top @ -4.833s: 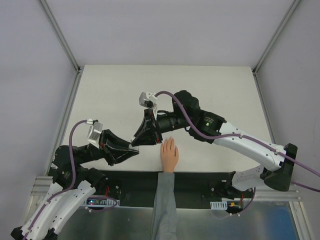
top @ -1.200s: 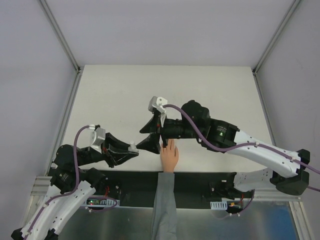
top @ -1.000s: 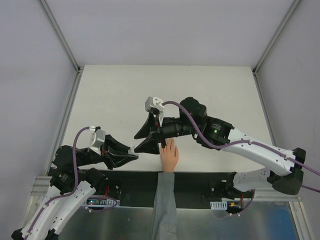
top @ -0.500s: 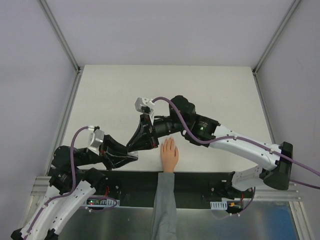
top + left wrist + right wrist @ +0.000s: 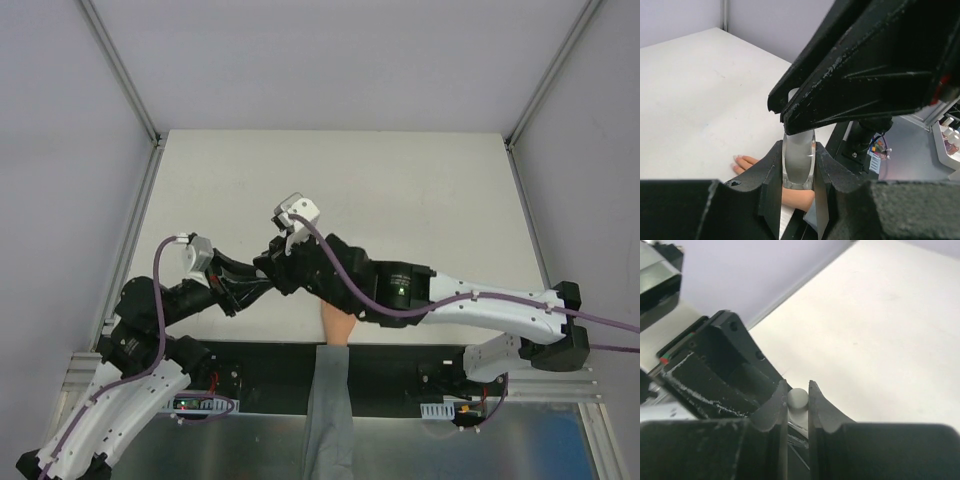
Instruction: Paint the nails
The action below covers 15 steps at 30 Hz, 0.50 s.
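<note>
At the near desk edge: the hand [image 5: 747, 163] lies flat on the white desk [image 5: 400, 190], fingers pointing away from the grey sleeve [image 5: 325, 400]. From above, the right arm hides most of it.
Nails: only the left wrist view shows the nails [image 5: 736, 158], as tiny pale tips at the finger ends. They lie low and just beyond both grippers.
Left gripper: the left gripper [image 5: 798, 154] is clamped on the body of a small clear-grey bottle [image 5: 798, 170], which it holds upright above the desk.
Right gripper: the right gripper [image 5: 798, 390] has its fingers drawn in on either side of the bottle's white cap [image 5: 797, 398], and it looks to be gripping it.
Step in hand: probably taking the cap off, with one gripper bracing the bottle and the other working the top. No brush is visible.
How the nails will handle: they are likely hard and smooth but sit on soft fingers, and each is far smaller than a gripper finger. They are not something to grasp, so only a brush tip should touch them, and lightly.
Where to hold: the bottle looks light, glassy and slippery. The body should be gripped across its flat sides and the cap by its round flanks.
Risk: a tilted bottle could spill over the hand below.
</note>
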### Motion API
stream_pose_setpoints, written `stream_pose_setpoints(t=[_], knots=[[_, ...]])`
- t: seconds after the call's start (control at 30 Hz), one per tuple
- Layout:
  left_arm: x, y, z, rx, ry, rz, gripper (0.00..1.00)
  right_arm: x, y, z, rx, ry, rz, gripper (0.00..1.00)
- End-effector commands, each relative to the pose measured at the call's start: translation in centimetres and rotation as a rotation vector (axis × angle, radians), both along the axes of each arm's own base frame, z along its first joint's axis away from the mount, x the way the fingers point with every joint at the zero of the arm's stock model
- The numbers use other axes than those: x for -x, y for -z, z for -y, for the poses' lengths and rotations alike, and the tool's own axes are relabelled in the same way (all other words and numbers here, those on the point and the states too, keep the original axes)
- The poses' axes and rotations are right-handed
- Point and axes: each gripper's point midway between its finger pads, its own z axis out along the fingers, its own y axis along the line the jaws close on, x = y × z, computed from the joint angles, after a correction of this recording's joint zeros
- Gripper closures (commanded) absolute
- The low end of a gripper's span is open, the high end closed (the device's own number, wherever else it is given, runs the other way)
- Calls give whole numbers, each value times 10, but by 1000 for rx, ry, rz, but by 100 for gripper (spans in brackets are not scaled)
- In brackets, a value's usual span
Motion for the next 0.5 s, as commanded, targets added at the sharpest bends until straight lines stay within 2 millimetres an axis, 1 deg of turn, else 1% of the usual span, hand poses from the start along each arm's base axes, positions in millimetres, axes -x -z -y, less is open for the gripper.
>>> stream_pose_setpoints(t=[0.0, 0.03, 0.07, 0.1, 0.13, 0.17, 0.2, 0.23, 0.27, 0.3, 0.33, 0.37, 0.4, 0.43, 0.47], knots=[[-49, -20, -18, 13, -249, 24, 100, -8, 14, 34, 130, 363, 94, 99], [-51, -14, -15, 6, -241, 0, 100, -6, 15, 29, 145, 353, 98, 99], [-50, -12, -13, 6, -228, -11, 100, -5, 10, 25, 147, 342, 97, 99], [-49, -10, -12, 5, -220, -18, 100, 0, 13, 18, 150, 292, 83, 99], [-45, -8, -11, 7, -208, -15, 100, 2, 13, 13, 143, 254, 80, 99], [-40, -8, -9, 8, -182, -8, 100, 5, 5, 5, 91, 214, 75, 98], [-35, -9, -9, 14, -165, 3, 100, 16, 8, -1, 93, 112, 71, 96], [-31, -7, -8, 11, -144, 6, 100, 15, 7, -2, 81, 76, 68, 90], [-23, -7, -5, 9, -102, 13, 100, 16, 4, -4, 65, 39, 64, 85], [-15, -9, -4, 12, -68, 27, 100, 26, 5, -8, 69, -52, 53, 76], [-10, -9, -2, 12, -39, 32, 100, 22, 0, -4, 63, -83, 62, 71], [-4, -9, 0, 15, -8, 32, 100, 25, -1, -4, 63, -125, 64, 66], [9, -7, 4, 12, 58, 39, 100, 40, 0, -6, 61, -239, 55, 54], [14, -7, 5, 14, 86, 40, 100, 37, -4, 0, 49, -279, 52, 47], [21, -7, 7, 14, 122, 37, 100, 42, -5, 1, 42, -343, 44, 42]])
